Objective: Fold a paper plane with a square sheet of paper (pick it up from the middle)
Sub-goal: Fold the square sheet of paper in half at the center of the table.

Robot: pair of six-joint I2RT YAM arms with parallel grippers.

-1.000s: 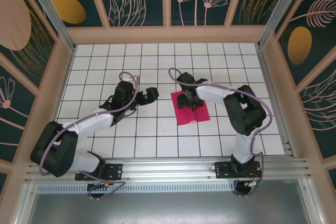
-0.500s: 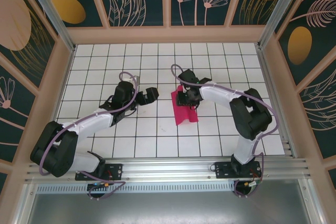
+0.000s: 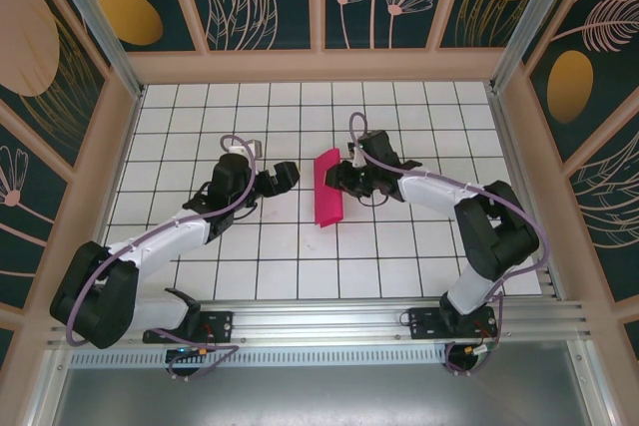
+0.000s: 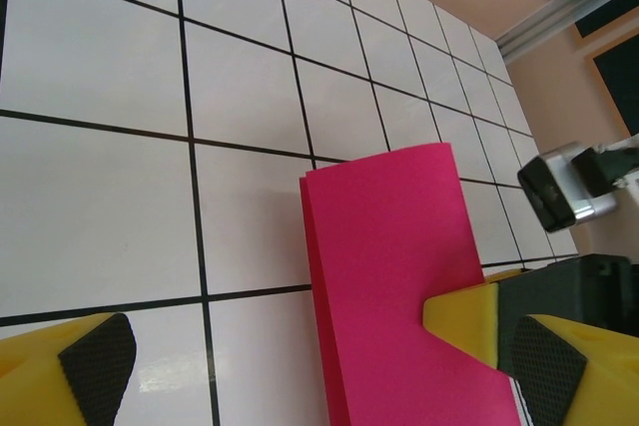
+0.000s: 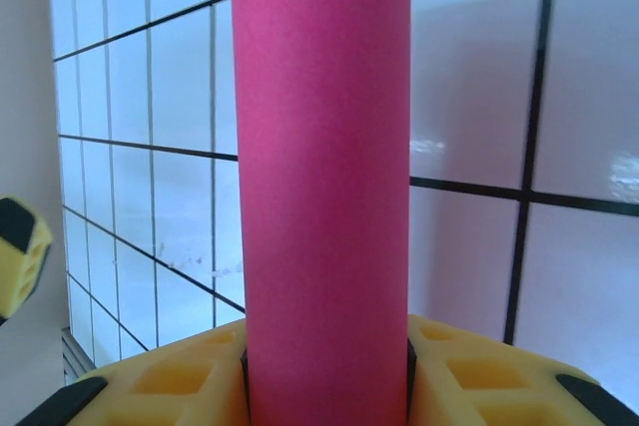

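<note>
- Paper (image 5: 324, 147) is what my right pincer (image 5: 324, 386) has hold of: its two yellow fingers (image 5: 170, 386) press in on either side of the magenta strip, which runs straight out from between them.
- From above, my right pincer (image 3: 341, 179) sits at the strip's right edge. The paper (image 3: 326, 190) lies just to its left as a narrow slanted band, much narrower than a full square.
- Through the left wrist camera I see the paper (image 4: 389, 246) doubled over, with two layers showing along its left edge. One yellow finger (image 4: 464, 311) of the right pincer is clamped on its right side.
- I cannot tell whether the end farthest from the right pincer rests on the tiles.
- My left pincer (image 4: 319, 371) stands wide, its black pads (image 4: 95, 356) far apart and gripping nothing. The paper shows between them, clear of the left-hand pad.
- From above, the left pincer (image 3: 285, 177) is just to the left of the paper and pointed toward it, with the strip between the two pincers.
- Under both pincers is the table (image 3: 200, 107), white tiles with dark lines.
</note>
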